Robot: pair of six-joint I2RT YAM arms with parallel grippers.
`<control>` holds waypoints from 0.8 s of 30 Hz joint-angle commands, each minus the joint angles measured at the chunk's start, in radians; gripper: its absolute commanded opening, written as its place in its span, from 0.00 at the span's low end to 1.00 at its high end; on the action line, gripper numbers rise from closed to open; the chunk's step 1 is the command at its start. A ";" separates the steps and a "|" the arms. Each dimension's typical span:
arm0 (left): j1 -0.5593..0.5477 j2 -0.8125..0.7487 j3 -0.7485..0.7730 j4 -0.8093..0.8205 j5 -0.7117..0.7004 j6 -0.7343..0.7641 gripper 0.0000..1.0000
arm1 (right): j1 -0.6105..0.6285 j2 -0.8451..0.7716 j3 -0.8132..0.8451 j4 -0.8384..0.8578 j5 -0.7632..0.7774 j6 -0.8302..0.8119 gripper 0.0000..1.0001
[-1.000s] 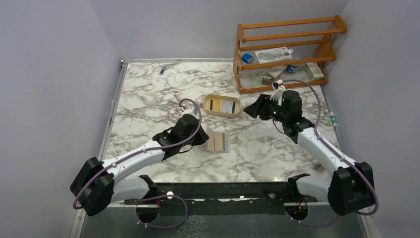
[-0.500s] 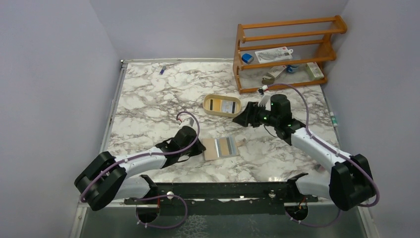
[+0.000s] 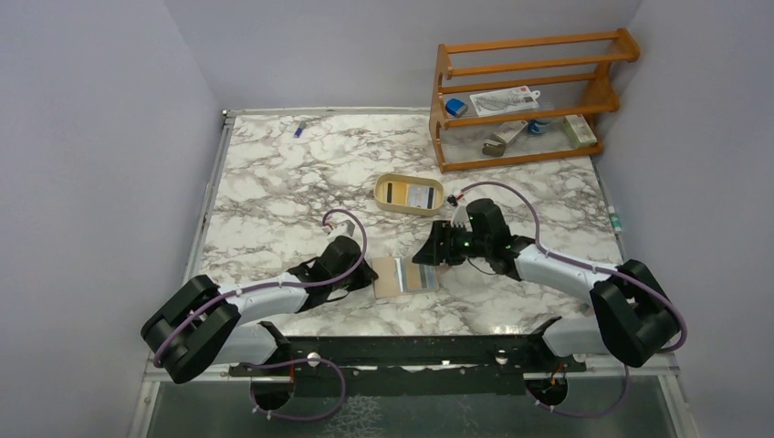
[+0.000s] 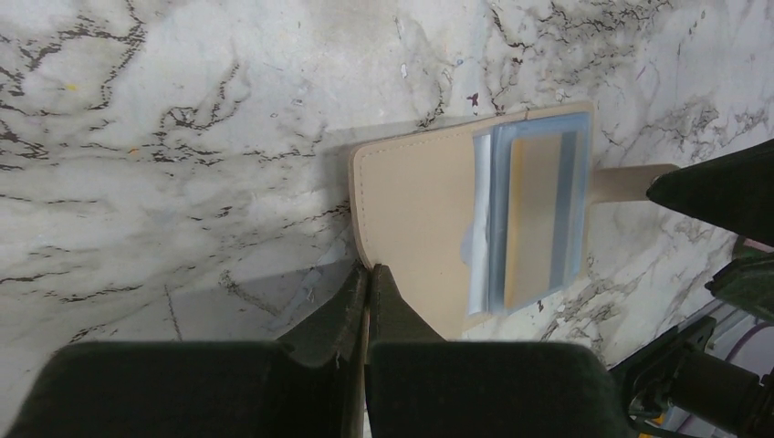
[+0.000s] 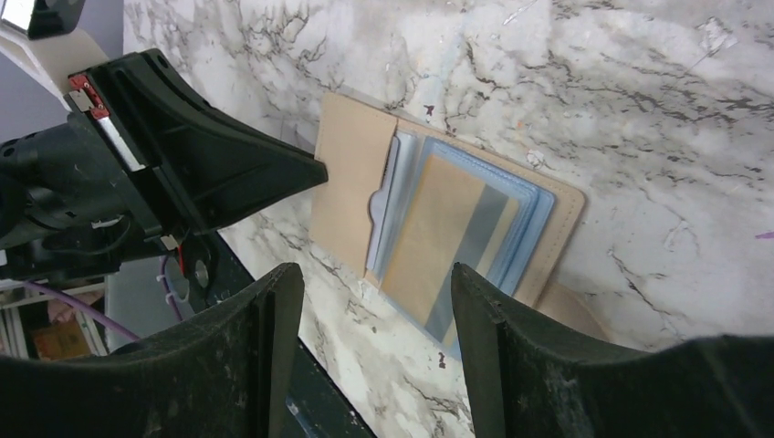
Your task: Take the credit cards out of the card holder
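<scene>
Near the near-centre of the marble table (image 3: 274, 173), the card holder (image 4: 411, 210) lies open and flat. The credit cards (image 5: 447, 237) sit stacked in its right half, a yellowish card uppermost. Left gripper (image 4: 370, 274): jaws closed together, tips touching the holder's left edge. Right gripper (image 5: 374, 274): jaws spread wide, empty, facing the cards.

The white-and-black left arm (image 3: 265, 294) is stretched low and forward, and the jaws of its black left gripper (image 4: 368, 274) are pressed together. The black right gripper (image 5: 376, 278) is angled downward, its jaws spread wide.
</scene>
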 commanded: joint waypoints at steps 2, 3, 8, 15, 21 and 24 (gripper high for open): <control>-0.003 0.009 -0.013 0.015 -0.042 0.011 0.00 | 0.049 0.042 -0.024 0.023 0.042 0.032 0.65; -0.003 0.008 -0.013 0.016 -0.043 0.013 0.00 | 0.057 0.052 -0.028 0.034 0.045 0.037 0.66; -0.002 -0.012 -0.012 0.000 -0.049 0.019 0.00 | 0.070 0.099 -0.058 0.063 0.078 0.050 0.65; -0.003 -0.052 -0.010 -0.040 -0.065 0.033 0.00 | 0.070 0.125 -0.064 0.063 0.120 0.031 0.65; -0.002 -0.059 -0.003 -0.052 -0.067 0.041 0.00 | 0.070 0.141 -0.056 0.050 0.154 0.017 0.65; -0.003 -0.062 -0.003 -0.050 -0.067 0.043 0.00 | 0.070 0.155 -0.056 0.069 0.132 0.021 0.65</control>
